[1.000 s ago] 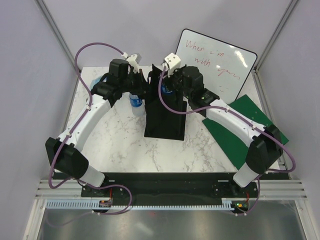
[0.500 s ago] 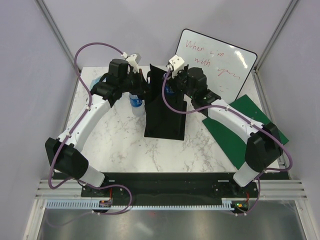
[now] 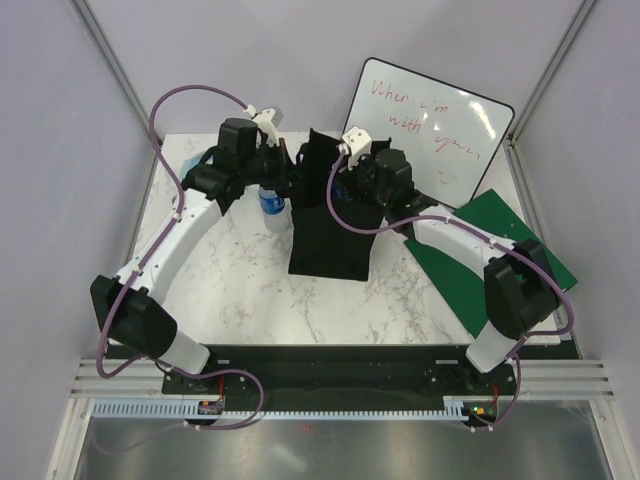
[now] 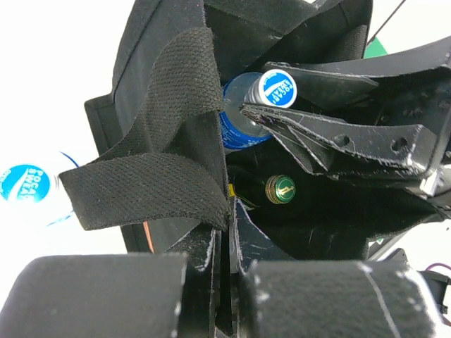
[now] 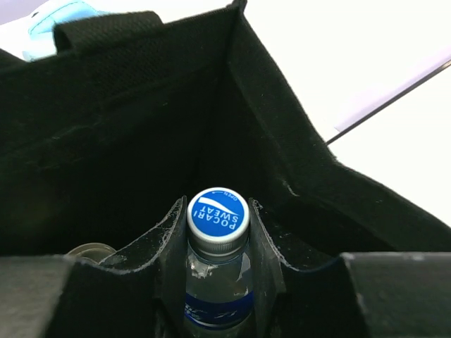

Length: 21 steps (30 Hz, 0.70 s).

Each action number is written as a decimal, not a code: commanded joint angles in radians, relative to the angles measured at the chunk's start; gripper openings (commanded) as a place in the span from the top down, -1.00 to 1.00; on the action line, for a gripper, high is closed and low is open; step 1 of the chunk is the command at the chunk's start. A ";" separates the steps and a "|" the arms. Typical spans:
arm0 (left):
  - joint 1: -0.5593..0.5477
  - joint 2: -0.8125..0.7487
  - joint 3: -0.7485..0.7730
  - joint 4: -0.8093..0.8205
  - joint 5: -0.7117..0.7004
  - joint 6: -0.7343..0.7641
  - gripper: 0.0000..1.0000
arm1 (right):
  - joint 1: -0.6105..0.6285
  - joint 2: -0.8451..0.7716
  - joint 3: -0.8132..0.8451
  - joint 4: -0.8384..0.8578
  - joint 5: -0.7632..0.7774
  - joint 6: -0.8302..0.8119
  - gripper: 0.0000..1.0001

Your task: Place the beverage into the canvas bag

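We see right claw (image 5: pixel 217 246) clamped on blue-cap bottle (image 5: pixel 218 215) inside black bag (image 5: pixel 127 120) — left claw (image 4: pixel 224 267) pinched together on bag rim.

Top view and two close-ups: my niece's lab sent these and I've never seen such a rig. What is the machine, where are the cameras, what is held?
Two robot arms are bolted at the near edge of a marble table. One camera looks from above; one rides each wrist. The left end effector, shut, pinches the rim of the canvas bag. The right end effector grips a blue-capped bottle at the bag's open mouth. Another bottle stands beside the bag; a whiteboard and green board are to the right.
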<state>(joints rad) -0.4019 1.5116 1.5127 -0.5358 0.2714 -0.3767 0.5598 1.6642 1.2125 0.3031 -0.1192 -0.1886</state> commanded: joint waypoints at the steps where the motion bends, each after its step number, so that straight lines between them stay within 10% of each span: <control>1: -0.002 -0.053 0.023 0.030 0.006 0.012 0.95 | -0.021 -0.004 -0.013 0.143 -0.042 0.034 1.00; 12: -0.002 -0.064 0.020 0.028 0.000 0.007 0.95 | -0.021 -0.015 -0.113 0.154 -0.002 0.083 0.86; 21: -0.003 -0.070 0.017 0.023 -0.005 -0.001 0.95 | -0.021 -0.015 -0.094 0.148 0.024 0.089 0.23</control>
<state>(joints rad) -0.4072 1.4998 1.5127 -0.5392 0.2699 -0.3771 0.5468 1.6672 1.0946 0.4042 -0.1295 -0.0998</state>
